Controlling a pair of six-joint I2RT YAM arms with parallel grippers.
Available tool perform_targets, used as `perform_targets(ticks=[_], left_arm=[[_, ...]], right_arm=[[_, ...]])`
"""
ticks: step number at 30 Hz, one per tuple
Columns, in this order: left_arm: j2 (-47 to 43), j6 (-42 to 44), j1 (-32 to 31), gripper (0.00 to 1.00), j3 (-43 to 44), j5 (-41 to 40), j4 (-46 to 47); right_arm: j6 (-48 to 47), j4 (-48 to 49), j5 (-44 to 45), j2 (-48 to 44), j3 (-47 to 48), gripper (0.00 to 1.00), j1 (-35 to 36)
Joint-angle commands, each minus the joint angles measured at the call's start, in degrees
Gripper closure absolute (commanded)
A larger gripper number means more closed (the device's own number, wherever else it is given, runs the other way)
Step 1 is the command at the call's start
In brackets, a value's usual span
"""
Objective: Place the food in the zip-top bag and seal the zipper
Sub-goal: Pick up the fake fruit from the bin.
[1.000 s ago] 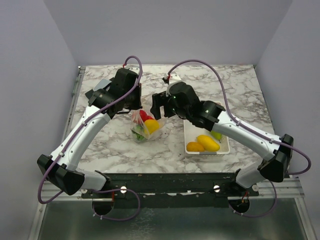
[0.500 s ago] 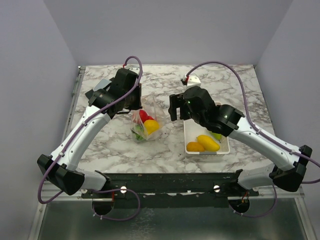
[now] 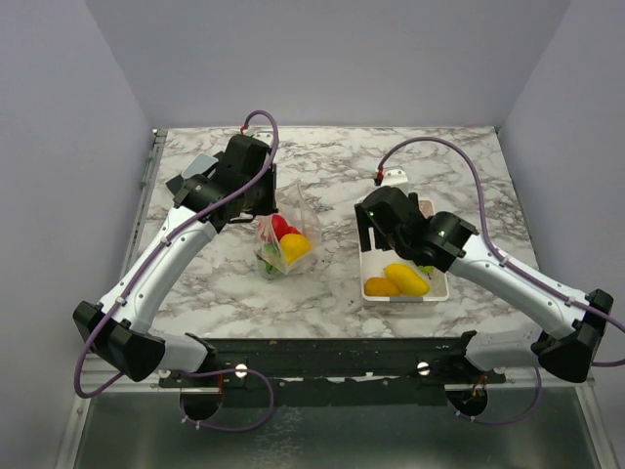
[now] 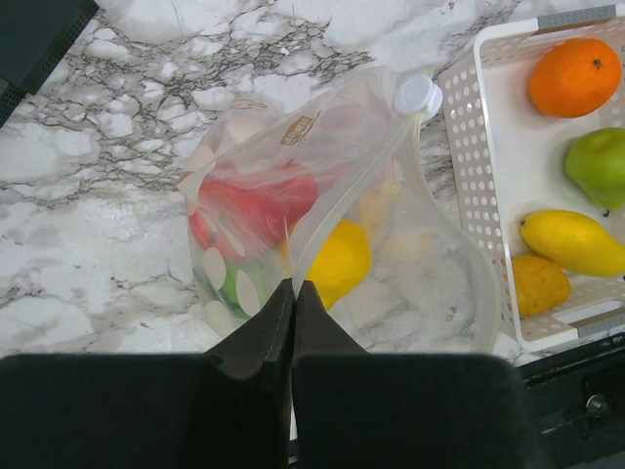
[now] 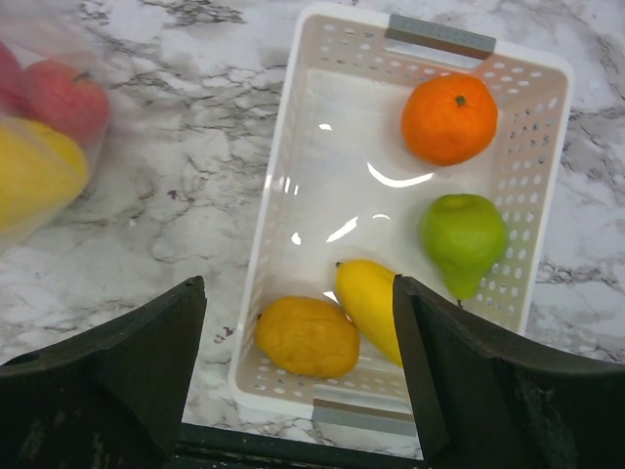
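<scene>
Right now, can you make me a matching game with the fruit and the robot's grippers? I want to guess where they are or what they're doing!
Things:
1. orange
2. red fruit
3. left gripper
4. right gripper

Places or states:
A. shut on the edge of the bag
B. inside the bag
C. lying in the tray
D. open, over the tray

Right pairs: 1-C, 2-B, 3-A, 4-D.
</scene>
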Motion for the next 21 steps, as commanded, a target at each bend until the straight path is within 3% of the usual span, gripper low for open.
perform_targets(ticks=[1, 14, 21], left_arm=[[-0.44, -0.1, 0.06, 1.0, -0.47, 0.82, 0.77], [-0.77, -0.19, 0.0, 1.0, -0.66, 0.8, 0.47], [-0.77, -0.3, -0.02, 1.0, -0.36, 0.65, 0.28]], right_arm=[[0.05, -0.24, 2.19, -0.38, -2.97, 0.18, -3.46], [-4.61, 6.99, -4.35, 6.03, -5.67, 0.15, -14.06], [-5.73, 10.52, -7.64, 9.64, -4.98, 0.01, -20.71]])
